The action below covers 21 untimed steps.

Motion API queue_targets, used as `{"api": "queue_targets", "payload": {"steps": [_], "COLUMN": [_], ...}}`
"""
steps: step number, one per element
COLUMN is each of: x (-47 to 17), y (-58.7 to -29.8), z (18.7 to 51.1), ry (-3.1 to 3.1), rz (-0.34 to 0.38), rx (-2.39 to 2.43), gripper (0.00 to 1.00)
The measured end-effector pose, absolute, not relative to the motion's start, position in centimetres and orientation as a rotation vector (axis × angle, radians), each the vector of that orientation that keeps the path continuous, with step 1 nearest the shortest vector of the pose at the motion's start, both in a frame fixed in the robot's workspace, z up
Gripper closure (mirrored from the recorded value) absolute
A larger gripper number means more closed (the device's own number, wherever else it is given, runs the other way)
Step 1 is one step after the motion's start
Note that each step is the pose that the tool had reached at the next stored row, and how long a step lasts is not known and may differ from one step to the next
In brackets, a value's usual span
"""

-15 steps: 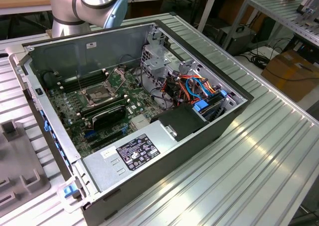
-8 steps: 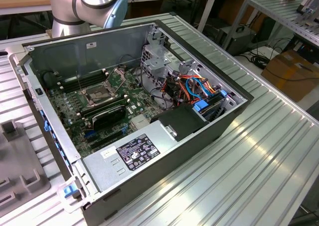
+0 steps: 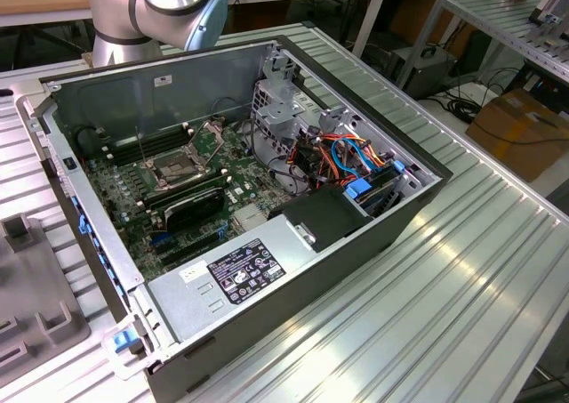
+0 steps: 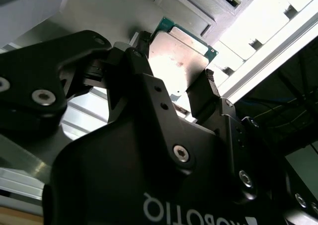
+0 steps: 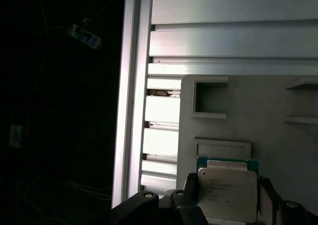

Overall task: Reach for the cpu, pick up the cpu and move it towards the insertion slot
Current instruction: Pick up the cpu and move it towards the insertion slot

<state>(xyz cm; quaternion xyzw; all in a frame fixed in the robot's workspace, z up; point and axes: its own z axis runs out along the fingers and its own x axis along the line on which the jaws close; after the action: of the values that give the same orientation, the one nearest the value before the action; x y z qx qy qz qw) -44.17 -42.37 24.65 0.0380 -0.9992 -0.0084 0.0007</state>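
A ribbed metal surface [image 3: 444, 270] is seen across the exterior view. An open computer case [image 3: 373, 234] is laid on it with its inside turned upward. The arm [image 3: 169, 7] is seen behind the case, towards the exterior view's left. Inside the case, a silver power supply [image 3: 204, 287] is set against the near wall, and a green motherboard [image 3: 124, 194] is spread over the floor of the case. The insertion slot [image 3: 172, 167] is found on that board, just beside long black memory slots [image 3: 187, 200], and its dark centre is uncovered. In the first wrist view, a grey moulded tray [image 5: 278, 106] is seen lying on the ribbed slats, close to the edge of the surface, with dark floor beyond it. The cpu [image 5: 226, 192] is found over this tray in both wrist views, well apart from the insertion slot, with its dull metal face turned upward and a thin green border shown along one side. The black jaws are set against two opposite edges of the cpu, so that it is pinched between them. Whether the cpu is raised clear of the tray cannot be told.
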Motion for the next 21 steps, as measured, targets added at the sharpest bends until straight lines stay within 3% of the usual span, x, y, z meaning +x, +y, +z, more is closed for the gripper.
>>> {"api": "queue_targets", "payload": {"steps": [21], "x": [-44.17], "y": [-42.50], "z": [25.56], "ry": [-3.137], "rz": [-0.061], "rx": [0.119], "gripper": [0.45]}}
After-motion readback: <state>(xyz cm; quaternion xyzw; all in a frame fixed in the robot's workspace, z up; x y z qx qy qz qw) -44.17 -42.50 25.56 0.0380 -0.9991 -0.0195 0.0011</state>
